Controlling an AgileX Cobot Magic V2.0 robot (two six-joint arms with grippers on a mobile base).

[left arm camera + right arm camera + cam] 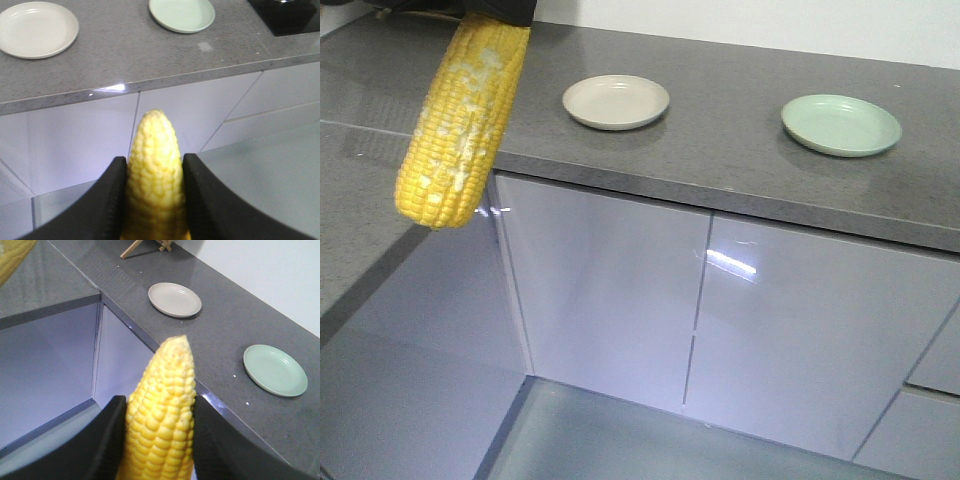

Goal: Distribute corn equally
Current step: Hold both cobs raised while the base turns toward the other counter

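Facing a grey speckled bench (740,170), with glossy pale cabinet doors (610,290) below its front edge. Lying flat on the bench, well apart: a cream plate (616,102) to the left and a pale green plate (841,125) to the right. Hanging in the air at the front view's upper left, before the bench edge and clear of both plates: a yellow cob with whitish patches (460,130), gripped at its top by something dark cut off by the frame; cannot tell there which tool. Clenched on the left cob (156,132): the left tool (154,165), black fingers (107,200) pressed to either side, tapered end jutting forward toward the cabinet doors. Clenched likewise on the right cob (167,385): the right tool (156,405), tapered end seen against the bench edge, between the two plates. Held in the air, off bench and plates alike
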